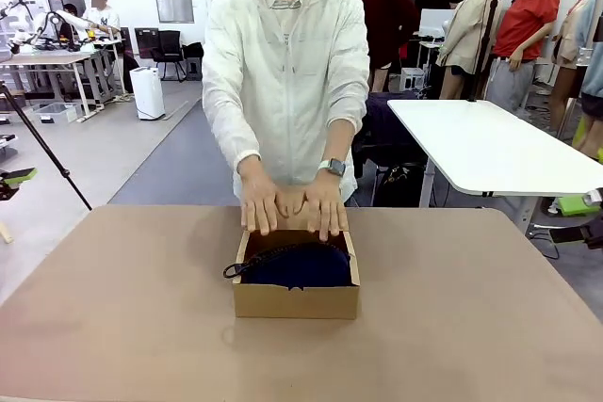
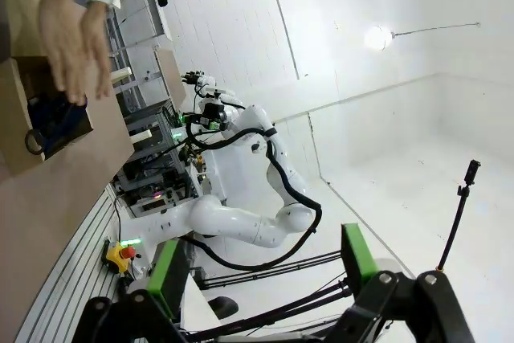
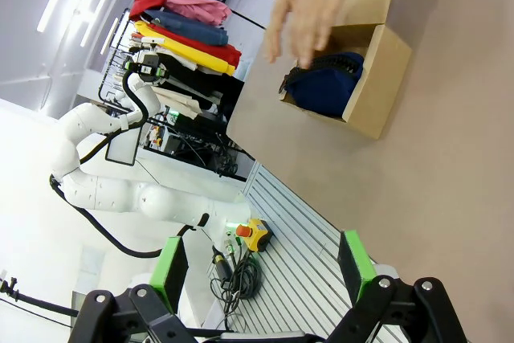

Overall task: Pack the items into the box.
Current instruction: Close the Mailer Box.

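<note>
The brown table carries everything, and a person in a white jacket stands at its far edge. The small cardboard box sits midway between the left and right edges of the table, nearer to the far edge, and it is open on top. Its lid flap stands at the far side, with one hand and the other hand of the person resting on it. The navy-blue zip pouch lies inside the box, and its pull loop hangs over the left wall. The left end effector is spread wide and holds nothing, up in the air. The right end effector is also wide and holds nothing, away from the box.
</note>
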